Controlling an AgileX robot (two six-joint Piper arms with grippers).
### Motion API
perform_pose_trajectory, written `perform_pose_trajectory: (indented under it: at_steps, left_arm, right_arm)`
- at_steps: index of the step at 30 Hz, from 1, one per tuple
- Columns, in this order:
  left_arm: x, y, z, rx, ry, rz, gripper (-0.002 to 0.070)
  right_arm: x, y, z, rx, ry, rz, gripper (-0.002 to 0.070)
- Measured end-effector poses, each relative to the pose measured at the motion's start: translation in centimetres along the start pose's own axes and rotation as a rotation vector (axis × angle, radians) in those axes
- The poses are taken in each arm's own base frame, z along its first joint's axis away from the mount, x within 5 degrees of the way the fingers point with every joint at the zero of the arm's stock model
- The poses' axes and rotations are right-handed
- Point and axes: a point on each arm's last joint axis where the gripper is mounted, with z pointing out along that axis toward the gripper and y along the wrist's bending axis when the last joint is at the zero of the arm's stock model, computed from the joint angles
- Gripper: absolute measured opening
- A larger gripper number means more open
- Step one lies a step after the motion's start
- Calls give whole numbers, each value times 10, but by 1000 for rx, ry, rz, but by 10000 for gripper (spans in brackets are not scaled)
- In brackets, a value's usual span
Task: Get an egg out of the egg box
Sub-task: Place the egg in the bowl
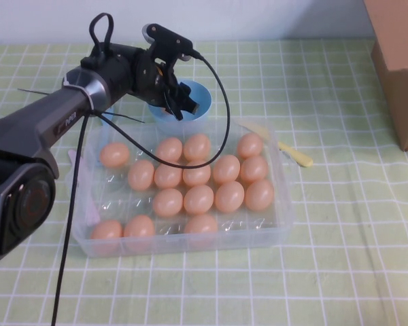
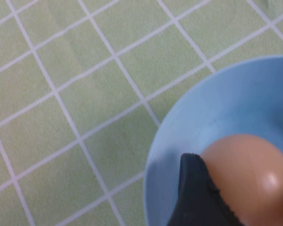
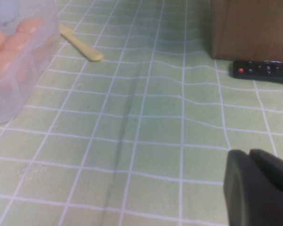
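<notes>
The clear plastic egg box (image 1: pixel 285 224) sits mid-table with several peach-orange eggs (image 1: pixel 198 199) in its cups. My left gripper (image 1: pixel 179 102) is behind the box, over the round light-blue bowl (image 1: pixel 200 112). In the left wrist view the left gripper (image 2: pixel 245 193) is part open at the egg (image 2: pixel 247 174), with one black finger (image 2: pixel 194 193) beside it, just inside the bowl (image 2: pixel 226 103). My right gripper (image 3: pixel 254 162) is shut and empty, low over the tablecloth to the right of the box; it is out of the high view.
A brown cardboard box (image 1: pixel 401 61) stands at the back right, with a black remote (image 3: pixel 262 69) beside it. A pale yellow stick (image 1: pixel 296 155) lies by the egg box's right side. The left arm's cable hangs over the box.
</notes>
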Motion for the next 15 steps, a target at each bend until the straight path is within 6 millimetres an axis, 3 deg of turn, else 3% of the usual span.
perform_pose_trajectory:
  at_steps: [15]
  left_arm:
    - [1,1,0,-3,4,36,381]
  right_arm:
    - [0,0,0,0,0,0,-19]
